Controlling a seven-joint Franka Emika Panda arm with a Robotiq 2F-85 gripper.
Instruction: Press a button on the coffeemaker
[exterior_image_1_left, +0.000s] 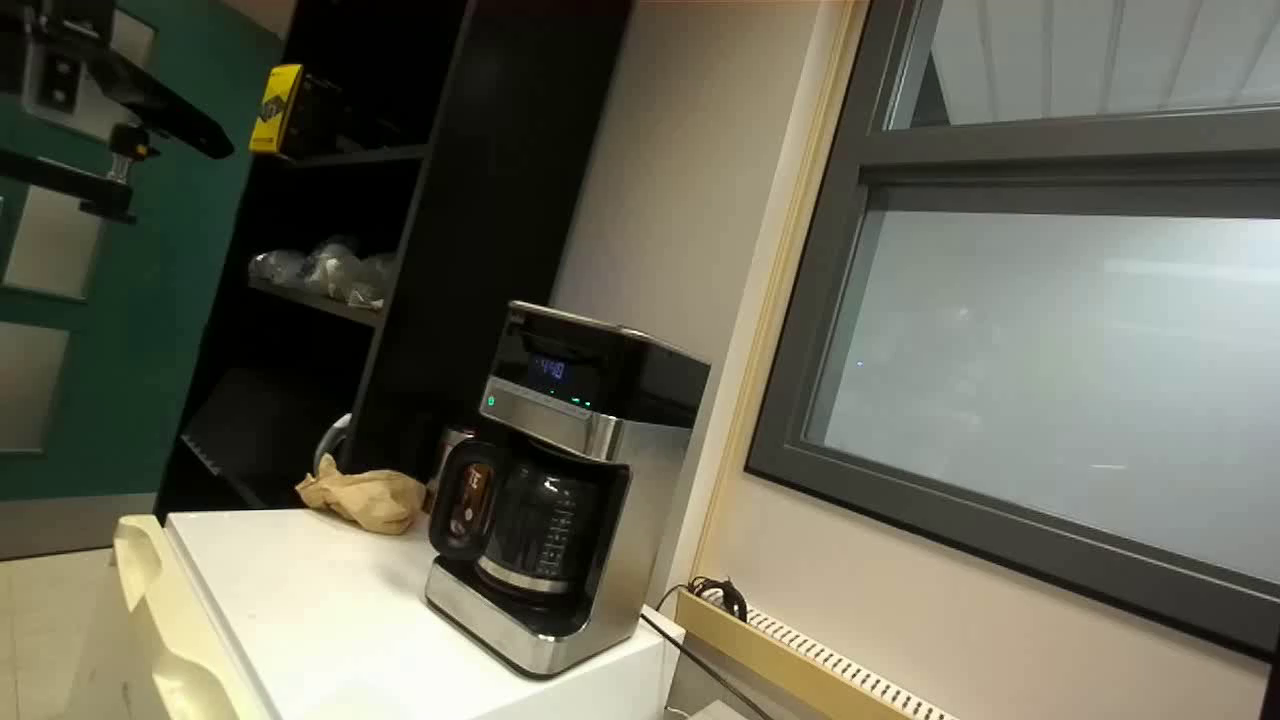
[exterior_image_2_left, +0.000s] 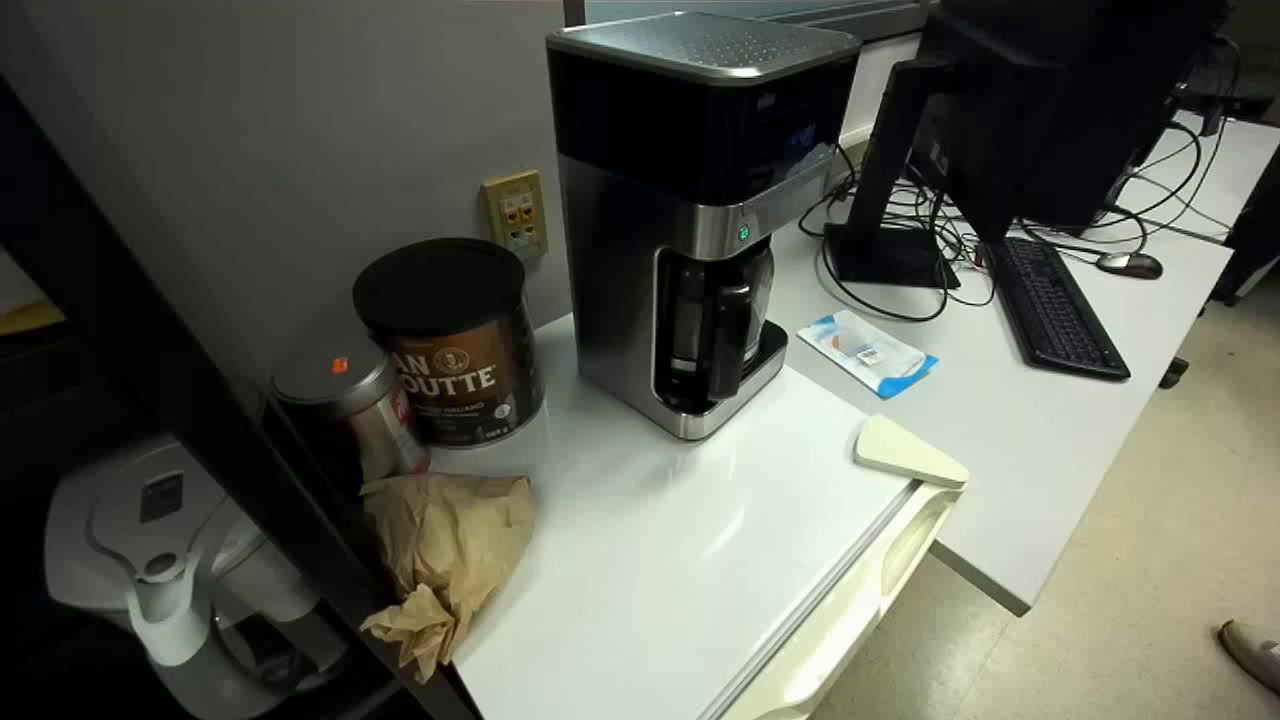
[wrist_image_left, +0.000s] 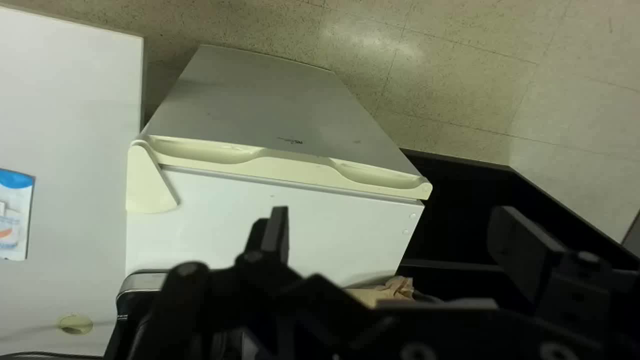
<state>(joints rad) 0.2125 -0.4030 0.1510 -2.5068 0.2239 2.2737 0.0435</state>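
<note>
Two jaws stand wide apart, clear of the coffeemaker (exterior_image_2_left: 700, 226), which sits on the white counter (exterior_image_2_left: 680, 560) near the paper bag (exterior_image_2_left: 455, 540). I'd best bring them together, line up with the green-lit button (exterior_image_1_left: 491, 400), and press gently, squarely, so the coffeemaker doesn't slide.

Coffeemaker (exterior_image_2_left: 690, 235): smooth metal sides (exterior_image_2_left: 615, 290) with a soft sheen, glossy upper casing (exterior_image_2_left: 640, 130), speckled metal top (exterior_image_2_left: 710, 45). Within it: shiny glass carafe (exterior_image_1_left: 535, 515) with smooth plastic handle (exterior_image_2_left: 730, 340). Beneath it: smooth, glossy tabletop (exterior_image_2_left: 640, 560). Just beside it: tub (exterior_image_2_left: 465, 385) with matt plastic lid (exterior_image_2_left: 440, 280). Near it: crumpled, matt paper bag (exterior_image_2_left: 455, 545).
</note>
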